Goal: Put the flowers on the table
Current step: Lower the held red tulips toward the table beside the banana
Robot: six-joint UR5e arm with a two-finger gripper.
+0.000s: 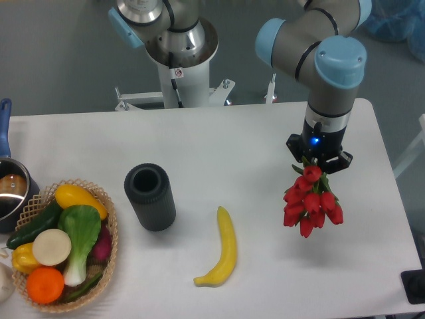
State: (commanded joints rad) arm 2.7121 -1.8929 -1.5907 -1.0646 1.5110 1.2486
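Observation:
The flowers (pixel 311 201), a small bunch of red tulips with closed buds, hang buds-down from my gripper (pixel 318 164) over the right part of the white table (pixel 219 139). The gripper points straight down and is shut on the green stems, which are mostly hidden between its fingers. Whether the lowest buds touch the table or hang just above it cannot be told from this view.
A yellow banana (pixel 223 249) lies left of the flowers. A dark grey ribbed cylinder (pixel 150 197) stands left of centre. A wicker basket of vegetables and fruit (pixel 63 242) sits at the front left, with a blue-handled pot (pixel 10 186) behind it. The table's right edge is near the flowers.

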